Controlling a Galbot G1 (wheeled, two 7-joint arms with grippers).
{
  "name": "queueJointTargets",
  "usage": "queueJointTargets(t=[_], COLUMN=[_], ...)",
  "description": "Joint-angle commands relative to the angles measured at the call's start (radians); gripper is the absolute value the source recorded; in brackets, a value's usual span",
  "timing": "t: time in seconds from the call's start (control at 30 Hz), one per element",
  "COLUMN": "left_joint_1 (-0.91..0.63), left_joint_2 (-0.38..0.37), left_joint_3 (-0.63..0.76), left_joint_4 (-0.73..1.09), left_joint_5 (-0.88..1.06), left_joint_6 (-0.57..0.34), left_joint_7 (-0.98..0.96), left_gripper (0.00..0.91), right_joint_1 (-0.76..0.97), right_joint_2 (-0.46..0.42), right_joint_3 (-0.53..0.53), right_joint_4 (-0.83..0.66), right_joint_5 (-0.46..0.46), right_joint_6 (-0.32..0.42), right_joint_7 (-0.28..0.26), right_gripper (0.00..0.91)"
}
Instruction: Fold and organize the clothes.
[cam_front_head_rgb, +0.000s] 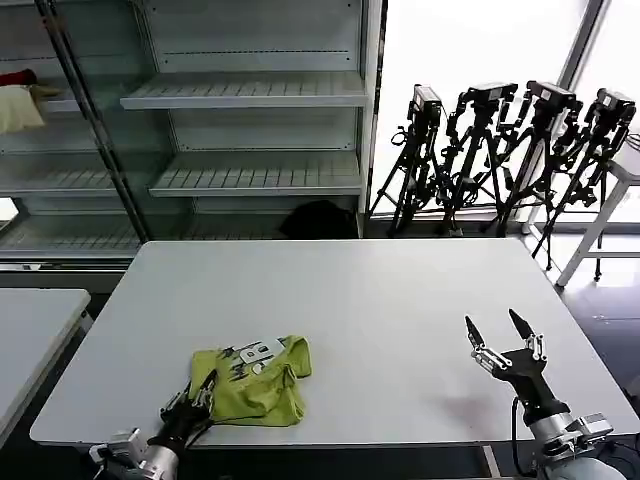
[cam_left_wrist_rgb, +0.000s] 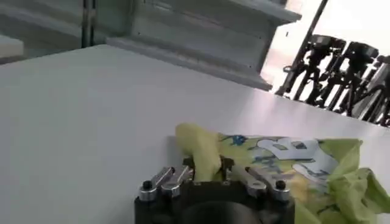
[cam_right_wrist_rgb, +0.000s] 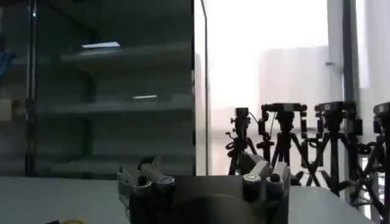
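At the near edge of the white desk (cam_front_head_rgb: 350, 300), on the robot's left side, the left gripper (cam_front_head_rgb: 197, 398) meets the near left corner of the lime yellow-green T-shirt (cam_front_head_rgb: 258, 385). In the left wrist view a rolled fold of the T-shirt (cam_left_wrist_rgb: 201, 152) stands up between the jaws of the left gripper (cam_left_wrist_rgb: 210, 171), which are clamped on that fold; the rest of the cloth spreads away beyond and to one side of them. The shirt lies crumpled in a loose heap near the desk's front edge, left of centre, with its dark-and-white print (cam_front_head_rgb: 256, 354) facing up along its far side.

Well apart from it, at the near right of the desk, the right gripper (cam_front_head_rgb: 497, 328) hovers above the bare surface with its jaws spread apart and nothing between them.

Beyond the desk stand grey shelves (cam_front_head_rgb: 245, 130) and a row of black tripods (cam_front_head_rgb: 510, 150) by the bright window.
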Motion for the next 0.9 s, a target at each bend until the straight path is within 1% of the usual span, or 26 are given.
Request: queueJointTargets(t=[0.03,0.07,0.17,0.23,0.27,0.3,0.47,0.57,0.67,0.73,0.8,0.83,0.87,0.9], left_joint_1=[0.000,0.000,0.003,0.009,0.012,0.017,0.056,0.075,0.077,0.060,0.052,0.053,0.046,0.025], left_joint_2=[0.022,0.028,0.079,0.140,0.165,0.209,0.376,0.482,0.582,0.619,0.630,0.623,0.605,0.571], left_joint_3=[-0.009,-0.014,-0.050,-0.125,-0.141,-0.197,-0.458,-0.607,-0.701,-0.688,-0.602,-0.550,-0.466,-0.388], left_joint_4=[-0.016,-0.020,-0.034,-0.051,-0.054,-0.061,-0.064,-0.021,0.014,0.029,0.025,0.023,0.023,0.029], left_joint_5=[0.036,0.038,0.042,0.028,0.019,-0.007,-0.073,-0.060,-0.064,-0.029,0.084,0.138,0.224,0.290], left_joint_6=[-0.161,-0.165,-0.180,-0.177,-0.176,-0.173,-0.148,-0.150,-0.132,-0.153,-0.197,-0.213,-0.243,-0.261], left_joint_7=[0.001,0.000,-0.004,-0.010,-0.010,-0.016,0.028,0.096,0.176,0.235,0.265,0.275,0.296,0.315], left_gripper=[0.000,0.000,0.000,0.000,0.000,0.000,0.000,0.000,0.000,0.000,0.000,0.000,0.000,0.000], right_joint_1=[0.007,0.007,0.008,0.009,0.010,0.014,0.029,0.039,0.041,0.037,0.035,0.035,0.035,0.035], right_joint_2=[0.001,0.001,0.000,-0.002,-0.002,-0.003,-0.002,-0.002,-0.002,-0.002,-0.001,0.000,0.000,0.001], right_joint_3=[-0.003,-0.003,-0.002,-0.002,-0.002,-0.003,-0.016,-0.024,-0.026,-0.026,-0.026,-0.025,-0.025,-0.024], right_joint_4=[0.003,0.004,0.006,0.007,0.007,0.006,0.007,0.007,0.004,0.003,0.005,0.007,0.009,0.012], right_joint_5=[0.000,0.000,0.000,0.000,0.000,0.000,0.000,0.001,0.001,0.001,0.000,0.000,0.000,0.000], right_joint_6=[-0.002,-0.002,-0.003,-0.004,-0.004,-0.004,-0.006,-0.007,-0.006,-0.005,-0.004,-0.005,-0.005,-0.007], right_joint_7=[0.000,0.000,0.000,0.000,0.000,-0.001,-0.002,-0.002,-0.002,-0.004,-0.004,-0.005,-0.005,-0.005], right_gripper=[0.907,0.907,0.907,0.907,0.907,0.907,0.907,0.907,0.907,0.907,0.907,0.907,0.907,0.907])
